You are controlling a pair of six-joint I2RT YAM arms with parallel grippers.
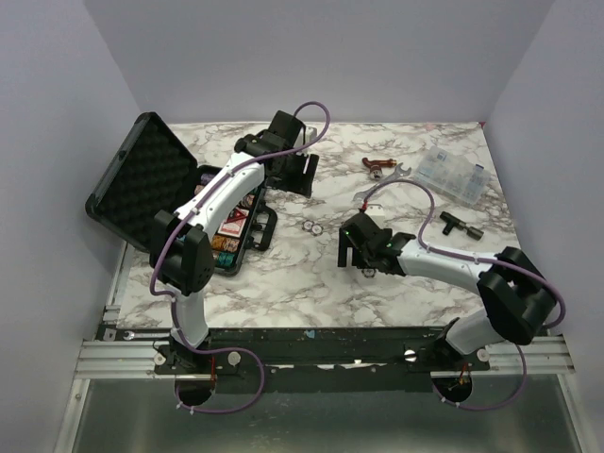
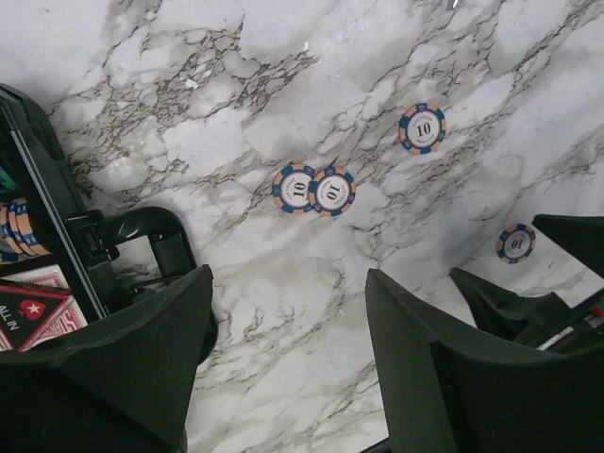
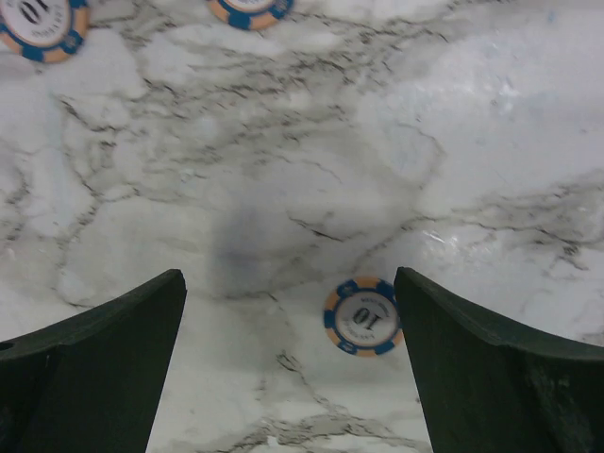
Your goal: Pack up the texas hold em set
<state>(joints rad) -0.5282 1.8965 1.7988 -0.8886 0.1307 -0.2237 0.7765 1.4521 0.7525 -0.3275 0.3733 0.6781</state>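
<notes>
The black briefcase (image 1: 142,179) lies open at the left, its foam lid up. Its tray (image 1: 253,247) holds rows of chips and red card decks (image 2: 33,311). Two "10" chips (image 1: 312,227) lie touching on the marble and also show in the left wrist view (image 2: 314,190), with another (image 2: 422,128) apart from them. My left gripper (image 1: 294,175) is open and empty (image 2: 288,359) above bare marble beside the case handle (image 2: 151,236). My right gripper (image 1: 355,251) is open (image 3: 288,359) and low over the table, with one "10" chip (image 3: 363,316) lying between its fingers, close to the right one.
A silver wrench (image 1: 379,189), a red-handled tool (image 1: 377,167), a clear compartment box (image 1: 455,175) and a black T-shaped part (image 1: 459,225) lie at the back right. Two chips (image 3: 42,24) show at the top of the right wrist view.
</notes>
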